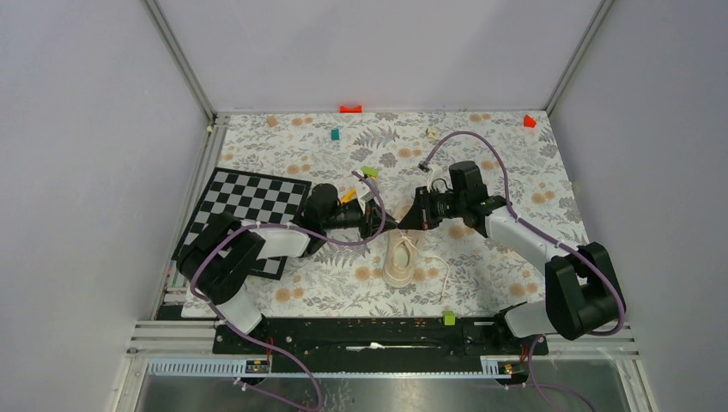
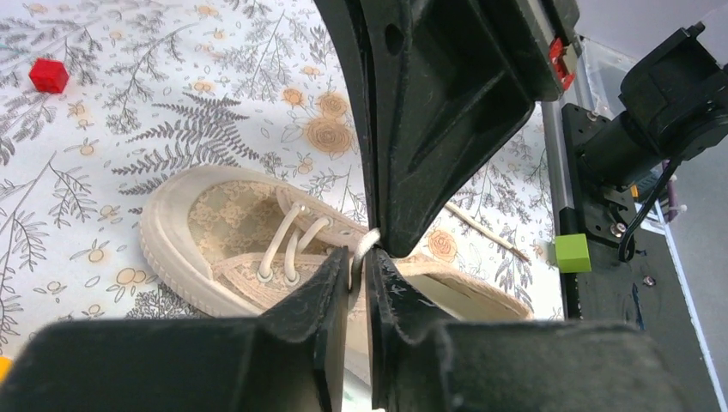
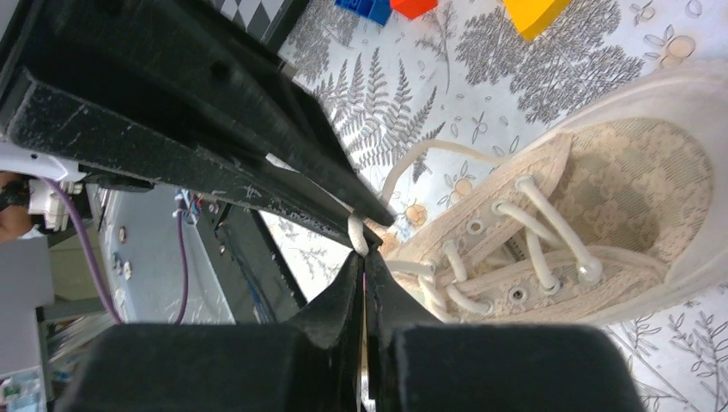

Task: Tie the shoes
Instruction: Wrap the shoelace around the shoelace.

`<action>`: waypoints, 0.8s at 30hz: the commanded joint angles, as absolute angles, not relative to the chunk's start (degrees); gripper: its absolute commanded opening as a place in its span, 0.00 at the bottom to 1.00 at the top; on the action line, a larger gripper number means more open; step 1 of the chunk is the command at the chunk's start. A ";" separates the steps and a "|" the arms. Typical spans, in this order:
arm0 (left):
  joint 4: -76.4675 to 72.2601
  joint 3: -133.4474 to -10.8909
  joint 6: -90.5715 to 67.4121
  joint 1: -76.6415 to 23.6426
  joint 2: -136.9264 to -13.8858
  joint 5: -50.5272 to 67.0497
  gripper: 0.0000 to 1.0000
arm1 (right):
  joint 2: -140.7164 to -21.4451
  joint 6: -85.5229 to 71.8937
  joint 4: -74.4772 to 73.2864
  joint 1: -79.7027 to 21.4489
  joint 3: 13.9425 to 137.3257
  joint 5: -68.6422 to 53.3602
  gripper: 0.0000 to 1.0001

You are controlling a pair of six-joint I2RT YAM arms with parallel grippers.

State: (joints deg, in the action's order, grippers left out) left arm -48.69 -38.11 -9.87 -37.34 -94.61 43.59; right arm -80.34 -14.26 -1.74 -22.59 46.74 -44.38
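Surveying from largest to smallest, I log one floral-printed surface [image 1: 515, 172] and, on its left side, one black-and-white checkerboard panel [image 1: 249, 199]. Two arms reach in. The left claw [image 1: 385, 225] and the right claw [image 1: 410, 221] meet tip to tip directly over the shoe.

One cream-beige low-top fabric sneaker [image 1: 401, 257] lies near the middle of the surface, between the arm bases and the claws. I judge it light, with a soft upper and a firmer sole rim. It will probably slide or lift if a lace is pulled hard, so I would not grip the upper.

The place to take hold is the pale cream laces [image 3: 549, 223], on the free length beyond the top eyelets. They look limp and thin, and likely to slip from flat fingers. I count one strand raised and one trailing on the surface.

Both claws are closed narrow. The left pinches the raised strand. The right appears to nip the same strand, touching alongside.

Small blocks counted in the top view are two red [image 1: 350, 108], two lime-green [image 1: 448, 318] and one teal [image 1: 336, 135]. Others are too small to identify.
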 commanded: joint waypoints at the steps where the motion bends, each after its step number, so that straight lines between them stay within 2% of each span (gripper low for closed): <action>1: -43.86 -40.45 -6.99 -37.97 -92.92 47.23 0.28 | -80.24 -14.69 2.39 -22.33 47.57 -42.98 0.00; 3: -42.29 -39.27 -5.24 -37.88 -91.31 45.09 0.47 | -80.33 -14.60 2.39 -22.35 47.26 -43.07 0.00; 6: -41.34 -37.06 -2.96 -37.71 -88.92 42.39 0.59 | -80.16 -14.78 2.84 -22.32 46.65 -43.20 0.00; 16: -40.02 -37.67 -0.64 -36.17 -87.76 39.19 0.60 | -79.43 -15.03 2.91 -22.32 46.41 -43.47 0.00; 24: -40.00 -40.24 -0.51 -33.91 -88.34 39.15 0.53 | -79.34 -14.99 2.90 -22.35 46.18 -43.67 0.00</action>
